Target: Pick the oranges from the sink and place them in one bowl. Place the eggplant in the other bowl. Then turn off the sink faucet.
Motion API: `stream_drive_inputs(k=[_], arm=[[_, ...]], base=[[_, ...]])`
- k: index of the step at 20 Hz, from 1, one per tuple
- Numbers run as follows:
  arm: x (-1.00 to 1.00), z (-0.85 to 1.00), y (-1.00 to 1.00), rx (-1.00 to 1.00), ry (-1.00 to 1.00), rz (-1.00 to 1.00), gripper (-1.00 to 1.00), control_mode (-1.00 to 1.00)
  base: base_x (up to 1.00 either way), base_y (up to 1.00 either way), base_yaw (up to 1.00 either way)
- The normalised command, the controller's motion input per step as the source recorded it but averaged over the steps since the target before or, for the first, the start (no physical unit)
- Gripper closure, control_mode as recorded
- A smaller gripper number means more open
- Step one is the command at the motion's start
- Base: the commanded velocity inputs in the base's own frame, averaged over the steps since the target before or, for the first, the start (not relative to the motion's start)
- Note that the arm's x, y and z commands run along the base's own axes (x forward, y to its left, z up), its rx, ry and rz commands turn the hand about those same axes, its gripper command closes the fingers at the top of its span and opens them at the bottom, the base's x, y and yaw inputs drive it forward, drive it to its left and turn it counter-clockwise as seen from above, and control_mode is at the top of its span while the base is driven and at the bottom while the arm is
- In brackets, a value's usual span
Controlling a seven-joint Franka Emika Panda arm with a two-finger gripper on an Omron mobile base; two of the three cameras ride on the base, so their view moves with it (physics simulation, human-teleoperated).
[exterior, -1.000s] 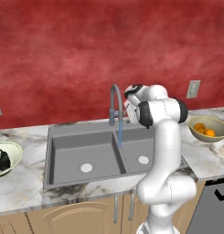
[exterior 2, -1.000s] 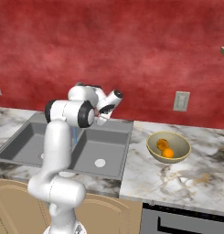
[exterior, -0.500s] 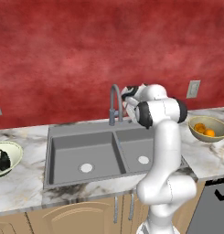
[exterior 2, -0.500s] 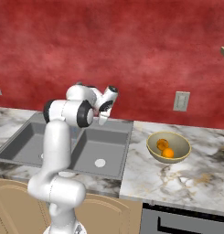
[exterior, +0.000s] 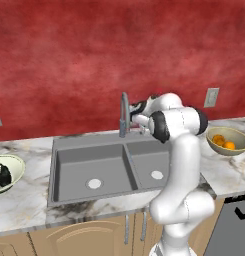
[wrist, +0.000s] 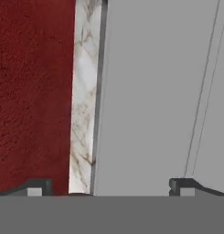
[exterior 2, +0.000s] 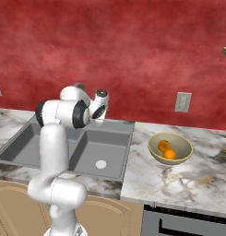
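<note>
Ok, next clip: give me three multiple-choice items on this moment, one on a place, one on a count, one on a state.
1. Where is the eggplant?
A. in the sink's left basin
B. in the cream-white bowl left of the sink
C. in the tan bowl

2. How many oranges lie in the tan bowl?
A. none
B. one
C. two

3. How do the pincer's fingers stand?
A. apart, nothing between them
C. shut on an orange
B. shut on the eggplant

Answers: 1 B, the eggplant sits in the cream-white bowl left of the sink. 2 C, two oranges lie in the tan bowl. 3 A, in the hand view the pincer shows its tips wide apart with wall and counter showing between.
</note>
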Motion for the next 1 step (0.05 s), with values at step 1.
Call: stream_drive_inputs(k=[1], arm=[[-0.15,0.16,1.0,-0.16,-0.19,-0.1,-1.0,-1.0]], base=[[0.0,0.0,0.0]])
